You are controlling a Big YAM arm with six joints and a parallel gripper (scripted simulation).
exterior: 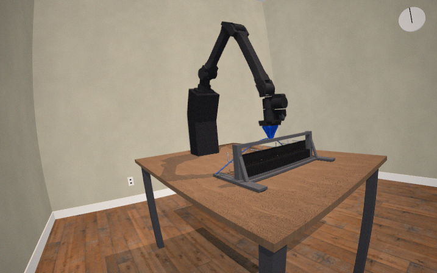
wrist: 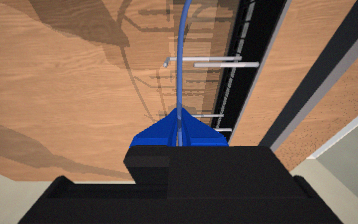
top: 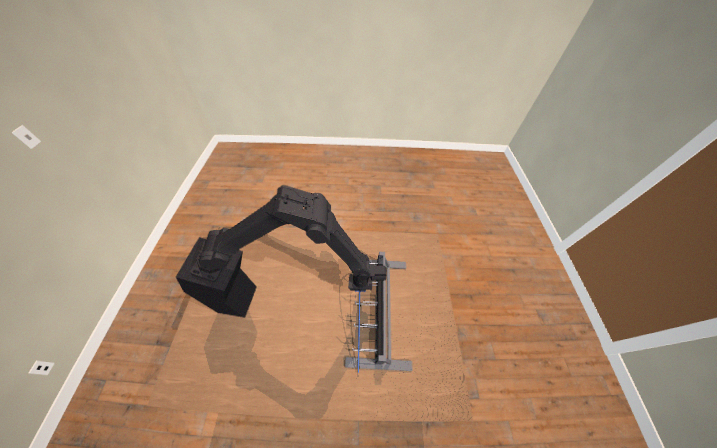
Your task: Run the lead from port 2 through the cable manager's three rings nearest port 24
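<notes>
The grey rack (top: 384,311) (exterior: 275,157) with its black patch panel stands on the table. Thin wire rings (top: 365,325) stick out from its side facing the arm's base. My gripper (exterior: 270,133) hangs over the rings, on the base side of the rack's top rail, near the end far from the top camera. Its blue fingers are shut on the blue lead (wrist: 180,55). The lead (top: 357,333) runs straight along the row of rings and slopes down to the table by the opposite foot (exterior: 218,173). I cannot tell whether it lies inside the rings. The port numbers are too small to read.
The arm's black base (top: 213,275) stands on the table to the left of the rack. The rack's feet (top: 378,364) rest well inside the table edges. The ring rods (wrist: 215,63) show beside the lead in the wrist view.
</notes>
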